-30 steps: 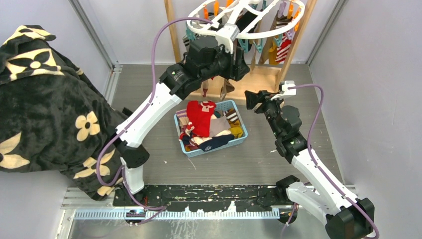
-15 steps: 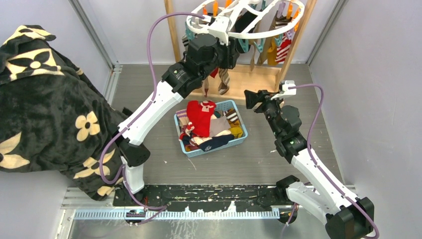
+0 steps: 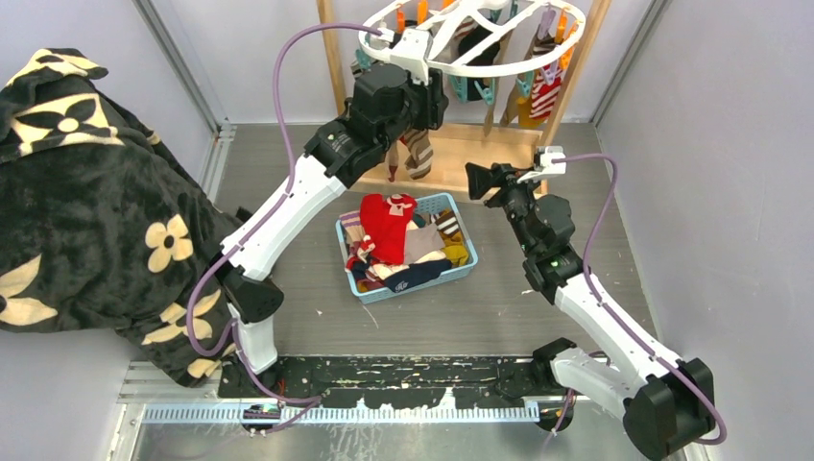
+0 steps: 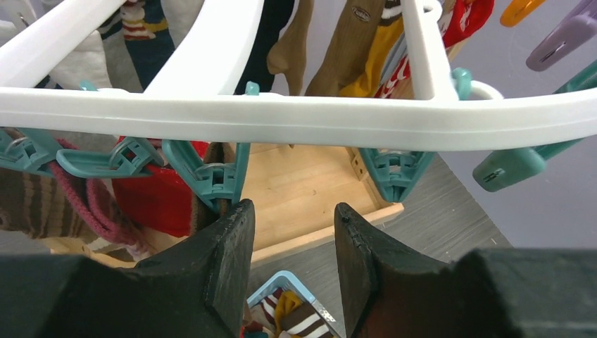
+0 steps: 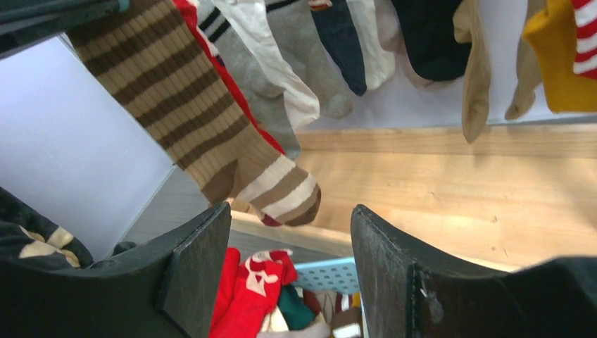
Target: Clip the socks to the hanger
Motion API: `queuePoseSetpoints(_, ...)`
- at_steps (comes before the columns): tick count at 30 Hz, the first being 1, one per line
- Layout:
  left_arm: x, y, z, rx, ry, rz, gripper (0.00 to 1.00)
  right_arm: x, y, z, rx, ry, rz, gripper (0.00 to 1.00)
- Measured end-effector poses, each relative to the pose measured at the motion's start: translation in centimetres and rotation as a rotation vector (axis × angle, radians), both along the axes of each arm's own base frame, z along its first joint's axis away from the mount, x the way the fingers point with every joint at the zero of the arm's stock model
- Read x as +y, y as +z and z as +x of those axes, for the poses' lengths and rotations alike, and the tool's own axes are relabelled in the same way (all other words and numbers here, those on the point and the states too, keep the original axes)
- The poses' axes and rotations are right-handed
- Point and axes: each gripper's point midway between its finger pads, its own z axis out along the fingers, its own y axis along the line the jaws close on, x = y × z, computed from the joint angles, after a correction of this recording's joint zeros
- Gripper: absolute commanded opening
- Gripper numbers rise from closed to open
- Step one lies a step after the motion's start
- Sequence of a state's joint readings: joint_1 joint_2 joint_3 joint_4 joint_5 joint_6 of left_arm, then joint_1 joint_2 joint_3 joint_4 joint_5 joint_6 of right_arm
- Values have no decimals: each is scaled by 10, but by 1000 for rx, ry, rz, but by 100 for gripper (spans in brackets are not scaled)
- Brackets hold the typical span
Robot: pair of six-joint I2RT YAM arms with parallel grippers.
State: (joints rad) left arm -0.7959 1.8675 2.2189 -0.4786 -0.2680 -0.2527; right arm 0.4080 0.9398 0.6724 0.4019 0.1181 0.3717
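1. The hanger (image 4: 296, 120) hung on the wooden stand (image 3: 480, 149), just above my left fingers (image 4: 229, 253), which stood apart and empty. Rising further would have struck the ring and set every clip swinging.
2. The remaining socks (image 3: 389, 230) lay in the blue basket (image 3: 459, 272) on the surface. My right fingers (image 5: 200, 260), also apart and empty, pointed level, well above the basket.
3. The striped sock (image 5: 190, 120) hung tilted nearby. A careless withdrawal could have snagged it.
4. The teal clip (image 4: 211, 172) sat just beside one left finger. I could not tell how deep its bite was, so a nudge might have released the fabric.
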Motion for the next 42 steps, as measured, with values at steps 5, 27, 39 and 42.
queuePoseSetpoints(5,6,12,-5,-17,1,-17,46,9,17,17,-61,10,26,67)
queuePoseSetpoints(27,21,15,-2,-38,42,1,45,54,13,52,-117,71,60,69)
queuePoseSetpoints(39,22,16,-1,-39,49,2,45,56,22,62,-164,37,33,68)
queuePoseSetpoints(42,23,16,-1,-39,49,2,45,55,27,63,-181,28,34,68)
